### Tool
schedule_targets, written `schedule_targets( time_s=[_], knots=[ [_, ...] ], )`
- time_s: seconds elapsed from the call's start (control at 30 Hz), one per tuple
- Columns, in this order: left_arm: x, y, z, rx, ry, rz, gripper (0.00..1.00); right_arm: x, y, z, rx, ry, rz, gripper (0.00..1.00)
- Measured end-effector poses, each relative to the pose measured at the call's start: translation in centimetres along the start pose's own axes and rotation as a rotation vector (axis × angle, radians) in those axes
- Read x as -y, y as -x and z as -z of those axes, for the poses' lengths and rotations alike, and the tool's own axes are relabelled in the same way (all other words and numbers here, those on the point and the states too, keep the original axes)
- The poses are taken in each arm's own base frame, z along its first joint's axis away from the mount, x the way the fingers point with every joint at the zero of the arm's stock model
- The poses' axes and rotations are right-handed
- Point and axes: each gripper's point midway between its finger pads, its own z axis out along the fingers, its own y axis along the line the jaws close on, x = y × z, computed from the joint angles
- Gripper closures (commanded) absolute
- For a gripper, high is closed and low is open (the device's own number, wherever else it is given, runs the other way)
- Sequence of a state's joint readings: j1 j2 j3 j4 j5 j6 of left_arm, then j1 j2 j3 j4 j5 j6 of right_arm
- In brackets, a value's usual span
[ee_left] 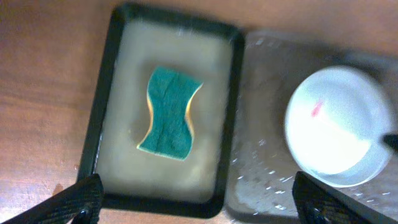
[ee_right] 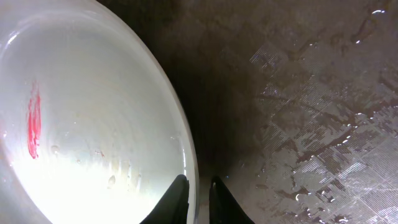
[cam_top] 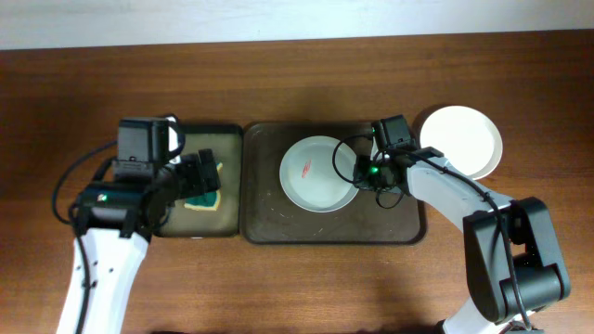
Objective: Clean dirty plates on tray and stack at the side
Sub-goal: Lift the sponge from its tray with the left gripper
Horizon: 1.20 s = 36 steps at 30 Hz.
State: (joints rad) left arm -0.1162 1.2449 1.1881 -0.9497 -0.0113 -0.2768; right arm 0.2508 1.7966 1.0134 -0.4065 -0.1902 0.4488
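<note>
- The wooden table [cam_top: 278, 288] is brown and fills nearly the whole overhead view. A pale strip of wall [cam_top: 278, 19] runs along its far edge.
- The left gripper [cam_top: 202, 178] hangs over the small tray [cam_top: 232, 139]. Its fingers are spread wide with nothing between them. In the wrist view only their dark tips show at the bottom corners.
- A green sponge [ee_left: 169, 112] with a yellow edge lies flat in that tray on a cloudy wet film. From overhead the gripper covers most of it.
- The large tray [cam_top: 278, 218] lies just beside the small one, their rims touching or nearly so. Its floor is wet and beaded.
- One dirty plate [cam_top: 316, 172] sits upright in the large tray, a little left of its middle, with a red smear [cam_top: 304, 170] near its centre.
- The right gripper [ee_right: 199, 199] is at the plate's right rim. Its fingers are drawn close with the rim between them, pinching it as far as shows. Only the tips are in frame.
- A clean plate [cam_top: 461, 139] rests on the table right of the large tray, partly behind the right arm. I cannot tell whether more plates lie under it.
</note>
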Motion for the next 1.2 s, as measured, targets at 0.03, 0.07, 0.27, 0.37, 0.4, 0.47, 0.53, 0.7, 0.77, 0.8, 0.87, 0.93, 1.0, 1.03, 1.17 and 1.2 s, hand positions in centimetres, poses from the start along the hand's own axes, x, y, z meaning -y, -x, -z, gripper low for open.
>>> schedule_targets(
  time_s=[0.03, 0.07, 0.27, 0.37, 0.4, 0.47, 0.53, 0.7, 0.77, 0.8, 0.87, 0.93, 1.0, 1.03, 1.17, 1.2],
  knots=[
    [-0.5, -1.2, -1.5, -0.054, 0.028, -0.001, 0.09, 0.0, 0.0, 0.0, 0.0, 0.0, 0.0, 0.86],
    [-1.2, -2.4, -3.1, -0.11, 0.065, -0.004, 0.12, 0.0, 0.0, 0.0, 0.0, 0.0, 0.0, 0.86],
    [-2.3, -4.0, -10.3, -0.24, 0.145, -0.017, 0.25, 0.0, 0.0, 0.0, 0.0, 0.0, 0.0, 0.86],
    [-2.5, -4.4, -12.5, -0.273, 0.151, -0.046, 0.24, 0.0, 0.0, 0.0, 0.0, 0.0, 0.0, 0.86],
    [-2.5, -4.7, -13.5, -0.287, 0.153, -0.058, 0.23, 0.0, 0.0, 0.0, 0.0, 0.0, 0.0, 0.86],
    [-2.6, -4.9, -14.6, -0.296, 0.154, -0.068, 0.24, 0.0, 0.0, 0.0, 0.0, 0.0, 0.0, 0.86],
    [-2.5, -4.6, -15.9, -0.282, 0.154, -0.069, 0.28, 0.0, 0.0, 0.0, 0.0, 0.0, 0.0, 0.86],
    [-2.6, -4.1, -17.4, -0.258, 0.159, -0.075, 0.37, 0.0, 0.0, 0.0, 0.0, 0.0, 0.0, 0.86],
    [-2.7, -4.4, -17.9, -0.272, 0.165, -0.078, 0.4, 0.0, 0.0, 0.0, 0.0, 0.0, 0.0, 0.86],
    [-2.8, -4.7, -18.2, -0.281, 0.167, -0.079, 0.44, 0.0, 0.0, 0.0, 0.0, 0.0, -0.001, 0.86],
    [-3.1, -5.2, -18.7, -0.301, 0.178, -0.084, 0.83, 0.0, 0.0, 0.0, 0.0, 0.0, 0.0, 0.86],
    [-3.2, -5.1, -18.7, -0.296, 0.183, -0.085, 0.91, 0.0, 0.0, 0.0, 0.0, 0.0, 0.0, 0.86],
    [-3.3, -5.0, -18.7, -0.294, 0.189, -0.09, 0.95, 0.0, 0.0, 0.0, 0.0, 0.0, -0.001, 0.86],
    [-3.4, -5.0, -18.6, -0.299, 0.191, -0.088, 0.96, 0.0, 0.0, 0.0, 0.0, 0.0, 0.0, 0.86],
    [-4.2, -3.1, -16.9, -0.266, 0.194, -0.052, 1.0, 0.0, 0.0, 0.0, 0.0, 0.0, 0.0, 0.86],
    [-3.8, -1.1, -14.5, -0.184, 0.174, -0.045, 1.0, 0.0, 0.0, 0.0, 0.0, 0.0, 0.0, 0.86]
  ],
)
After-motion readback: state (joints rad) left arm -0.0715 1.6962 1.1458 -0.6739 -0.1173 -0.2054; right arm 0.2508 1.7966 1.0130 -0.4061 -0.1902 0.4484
